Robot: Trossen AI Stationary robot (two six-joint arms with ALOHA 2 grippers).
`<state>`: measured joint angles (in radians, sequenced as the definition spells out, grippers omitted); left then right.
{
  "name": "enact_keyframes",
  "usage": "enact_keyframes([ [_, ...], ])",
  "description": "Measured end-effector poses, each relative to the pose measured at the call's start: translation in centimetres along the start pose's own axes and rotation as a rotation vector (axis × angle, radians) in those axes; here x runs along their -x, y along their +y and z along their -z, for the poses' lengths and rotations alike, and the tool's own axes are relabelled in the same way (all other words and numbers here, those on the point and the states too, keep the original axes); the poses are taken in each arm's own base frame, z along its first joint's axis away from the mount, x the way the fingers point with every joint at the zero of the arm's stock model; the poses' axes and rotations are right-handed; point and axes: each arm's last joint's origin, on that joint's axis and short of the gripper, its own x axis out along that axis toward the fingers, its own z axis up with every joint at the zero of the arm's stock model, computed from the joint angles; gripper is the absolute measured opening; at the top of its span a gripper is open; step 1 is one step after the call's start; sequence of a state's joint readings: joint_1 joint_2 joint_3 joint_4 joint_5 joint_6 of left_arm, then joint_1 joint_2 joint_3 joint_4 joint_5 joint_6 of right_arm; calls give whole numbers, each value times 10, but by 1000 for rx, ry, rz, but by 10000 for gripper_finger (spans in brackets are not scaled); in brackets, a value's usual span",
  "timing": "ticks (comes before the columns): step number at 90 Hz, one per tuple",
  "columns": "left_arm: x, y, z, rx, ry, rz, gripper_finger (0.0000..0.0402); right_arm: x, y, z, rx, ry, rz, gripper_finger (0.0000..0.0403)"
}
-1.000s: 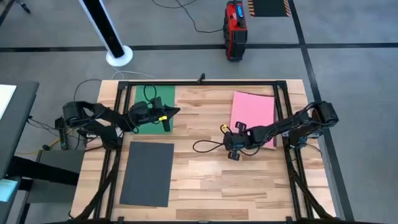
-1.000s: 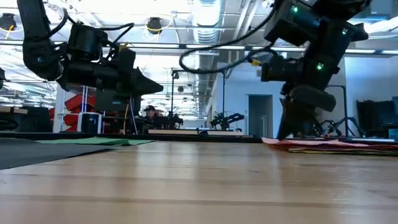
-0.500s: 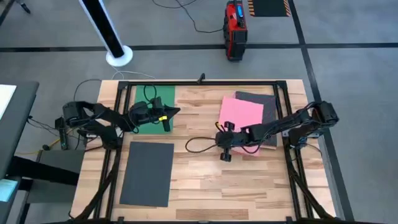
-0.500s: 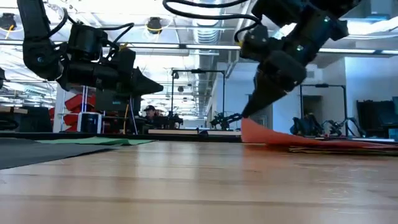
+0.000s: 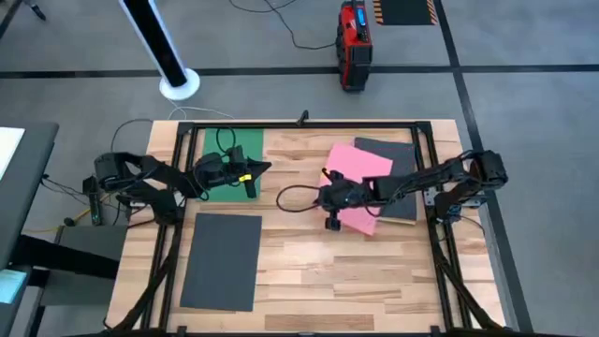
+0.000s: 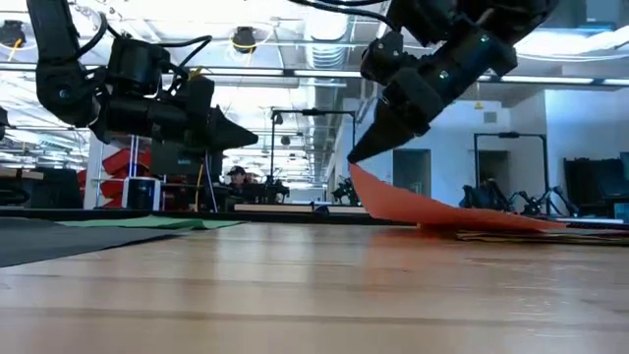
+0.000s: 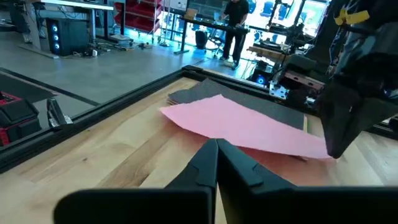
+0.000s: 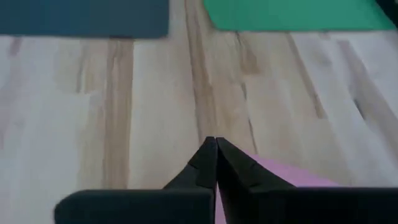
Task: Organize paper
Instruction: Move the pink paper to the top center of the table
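1. High view: I see the right gripper (image 5: 329, 198) out over the middle of the counter (image 5: 299, 271), its fingers pinched on the corner of the pink sheet (image 5: 360, 178).
2. The pink sheet lies skewed, partly on top of a dark grey sheet (image 5: 398, 161) at the right side of the counter and partly on bare wood.
3. In the low view the right gripper (image 6: 356, 157) holds the near corner of the pink sheet (image 6: 432, 209) lifted off the counter (image 6: 295, 285), while the far end of the sheet rests low on the stack.
4. In the right wrist view my right fingers (image 8: 211, 162) are pressed together with the pink sheet (image 8: 280, 186) showing just beside them.
5. The left gripper (image 5: 251, 174) sits over the green sheet (image 5: 229, 150) at the back left of the counter; in the left wrist view its fingers (image 7: 214, 165) are pressed together with nothing between them.
6. In the low view the left gripper (image 6: 236, 138) hangs above the green sheet (image 6: 147, 223), clear of it.
7. A second dark grey sheet (image 5: 222, 260) lies flat at the front left of the counter, well apart from both grippers.
8. From the left wrist view I see the pink sheet (image 7: 249, 124) across the counter with the right arm (image 7: 357, 81) beside it.
9. A person (image 7: 236, 25) stands in the room beyond the counter.
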<state>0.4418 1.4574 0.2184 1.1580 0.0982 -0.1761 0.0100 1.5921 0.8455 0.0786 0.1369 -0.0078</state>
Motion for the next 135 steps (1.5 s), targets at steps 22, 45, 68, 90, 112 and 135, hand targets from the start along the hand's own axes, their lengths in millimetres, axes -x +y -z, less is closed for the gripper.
enact_keyframes([
  [22,0,0,-1,-1,-6,1,0,1,-4,-11,13,-52,-1,0],
  [45,0,0,-1,-10,-10,2,0,-21,-12,-36,43,-47,-54,0],
  [68,0,0,0,-12,-4,1,0,-59,-8,-58,127,2,-163,0],
  [90,0,0,0,-12,-3,0,0,-77,-4,-73,200,45,-241,0],
  [112,0,0,0,-12,0,-1,0,-80,-5,-74,219,55,-240,0],
  [135,0,0,0,-11,0,-1,0,-81,-16,-74,179,64,-183,0],
])
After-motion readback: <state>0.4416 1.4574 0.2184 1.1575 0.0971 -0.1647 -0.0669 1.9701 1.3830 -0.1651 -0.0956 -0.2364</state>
